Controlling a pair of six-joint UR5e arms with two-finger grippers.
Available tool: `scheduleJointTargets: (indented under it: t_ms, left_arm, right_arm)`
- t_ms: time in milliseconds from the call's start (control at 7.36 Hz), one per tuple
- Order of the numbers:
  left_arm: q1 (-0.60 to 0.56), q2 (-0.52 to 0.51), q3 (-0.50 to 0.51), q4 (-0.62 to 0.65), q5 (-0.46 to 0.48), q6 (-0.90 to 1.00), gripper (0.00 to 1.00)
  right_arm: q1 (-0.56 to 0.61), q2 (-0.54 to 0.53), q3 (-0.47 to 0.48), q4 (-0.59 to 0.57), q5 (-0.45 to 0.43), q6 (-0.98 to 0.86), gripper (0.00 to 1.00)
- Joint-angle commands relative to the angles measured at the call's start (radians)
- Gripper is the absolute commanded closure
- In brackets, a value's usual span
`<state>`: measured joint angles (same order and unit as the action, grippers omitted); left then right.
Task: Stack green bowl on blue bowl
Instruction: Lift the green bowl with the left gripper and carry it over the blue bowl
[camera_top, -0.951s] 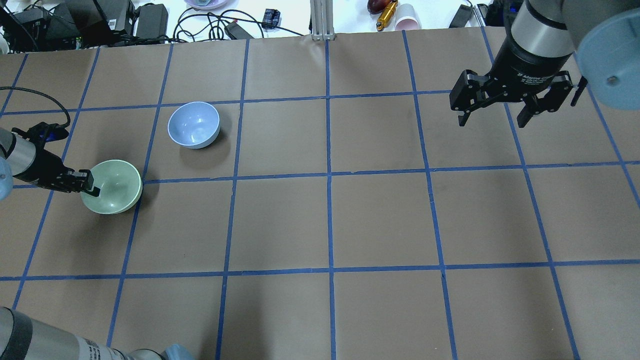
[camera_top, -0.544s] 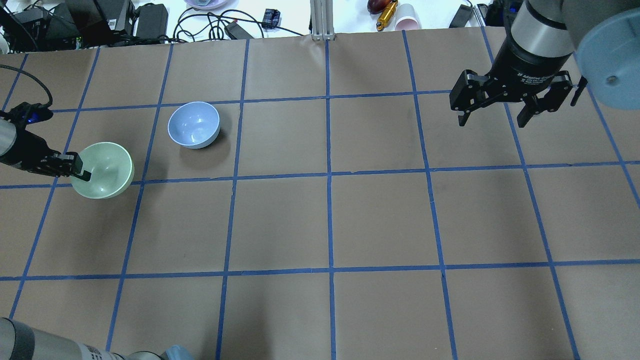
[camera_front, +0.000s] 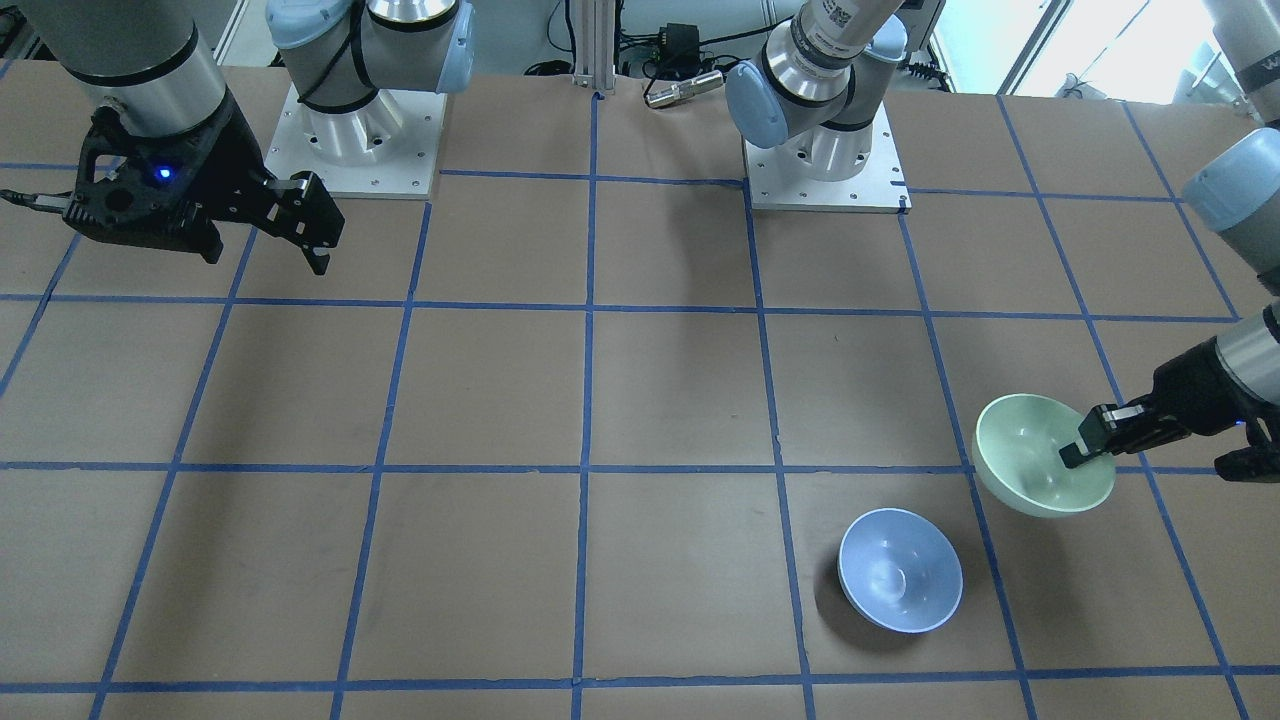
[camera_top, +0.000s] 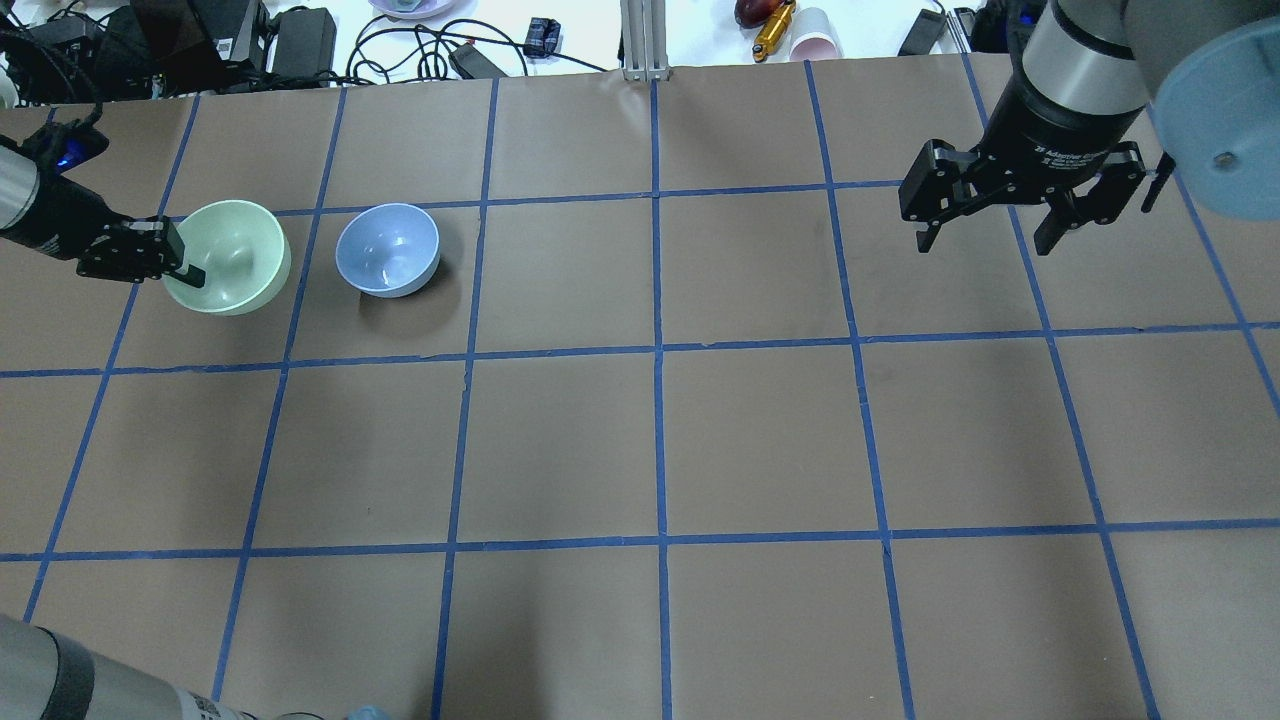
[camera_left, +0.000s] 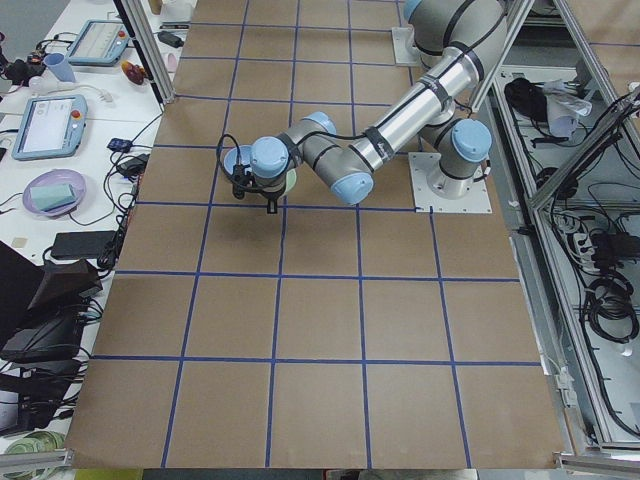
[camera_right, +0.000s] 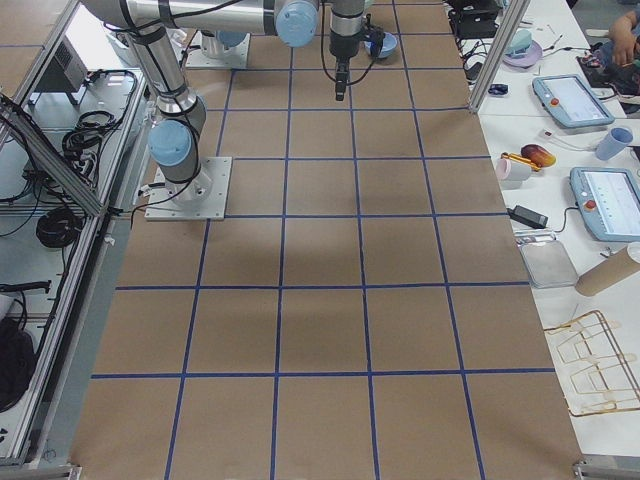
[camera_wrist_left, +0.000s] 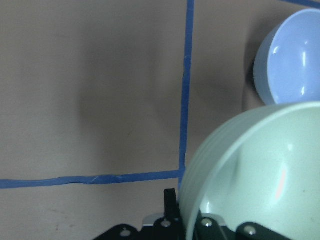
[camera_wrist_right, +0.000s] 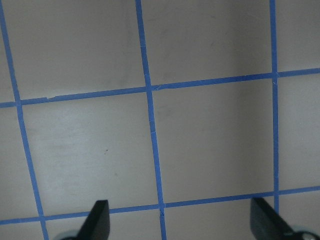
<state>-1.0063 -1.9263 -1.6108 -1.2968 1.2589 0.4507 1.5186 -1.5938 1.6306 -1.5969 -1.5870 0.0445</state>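
Observation:
My left gripper (camera_top: 180, 268) is shut on the rim of the pale green bowl (camera_top: 235, 255) and holds it lifted above the table, just left of the blue bowl (camera_top: 388, 250). The blue bowl rests upright on the brown paper. In the front-facing view the green bowl (camera_front: 1035, 450) hangs up and right of the blue bowl (camera_front: 900, 570), with the left gripper (camera_front: 1085, 452) on its rim. The left wrist view shows the green bowl (camera_wrist_left: 260, 175) close up and the blue bowl (camera_wrist_left: 292, 65) beyond it. My right gripper (camera_top: 985, 240) is open and empty, far to the right.
The table is brown paper with a grid of blue tape (camera_top: 655, 350). Cables, power bricks and small items (camera_top: 300, 40) lie beyond the far edge. The two arm bases (camera_front: 350, 130) stand at the robot's side of the table.
My left gripper has carried the green bowl away from the robot, up beside the blue bowl. The right arm has not moved.

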Motion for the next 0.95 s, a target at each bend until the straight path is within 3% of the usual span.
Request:
scheduleJointTargets:
  t_ms: [0, 272, 816]
  left_arm:
    - [-0.102, -0.048, 0.026, 0.042, -0.006, -0.177, 1.0]
    - [-0.121, -0.147, 0.084, 0.091, -0.004, -0.269, 1.0]
    - [-0.193, -0.198, 0.135, 0.093, -0.003, -0.326, 1.0]
  right_arm:
    - [0.0, 0.0, 0.0, 0.0, -0.001, 0.0, 0.0]
    - [0.0, 0.0, 0.0, 0.0, -0.001, 0.0, 0.0]
    - [0.0, 0.0, 0.0, 0.0, -0.001, 0.0, 0.0]
